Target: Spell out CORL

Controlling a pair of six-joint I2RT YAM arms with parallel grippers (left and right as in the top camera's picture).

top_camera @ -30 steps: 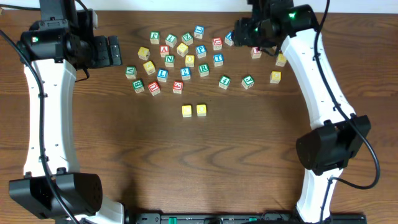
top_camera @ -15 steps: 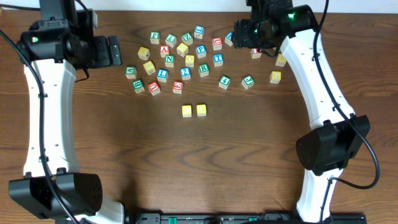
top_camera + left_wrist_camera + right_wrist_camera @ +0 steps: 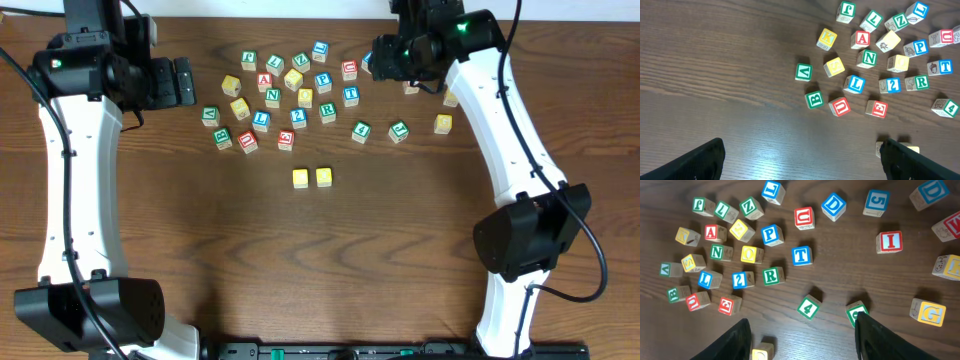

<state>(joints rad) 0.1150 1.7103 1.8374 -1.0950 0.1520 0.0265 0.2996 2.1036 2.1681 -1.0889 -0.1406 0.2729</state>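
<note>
- Yellow-topped cubes (image 3: 300,178) sat side by side on the desk (image 3: 330,260), letters unreadable.
- Green R cube (image 3: 771,275) and blue L cube (image 3: 855,84) lay in the pile.
- Left gripper (image 3: 802,165) and right gripper (image 3: 805,340) were open and empty.

Table (image 3: 330,270): dark brown wood grain, strewn with small letter cubes.
Red A cube (image 3: 711,232): in the crowded group, just above the green N cube (image 3: 717,252).
Blue P cube (image 3: 771,234): near the blue T cube (image 3: 801,255), not touching.
Red U cube (image 3: 804,217): beside the blue D cube (image 3: 833,205).
Red I cube (image 3: 889,241): stands alone below the blue 5 cube (image 3: 875,201).
Green 4 cube (image 3: 809,307): turned askew, apart from the cluster.
Yellow G cube (image 3: 929,313): well off to one side.
</note>
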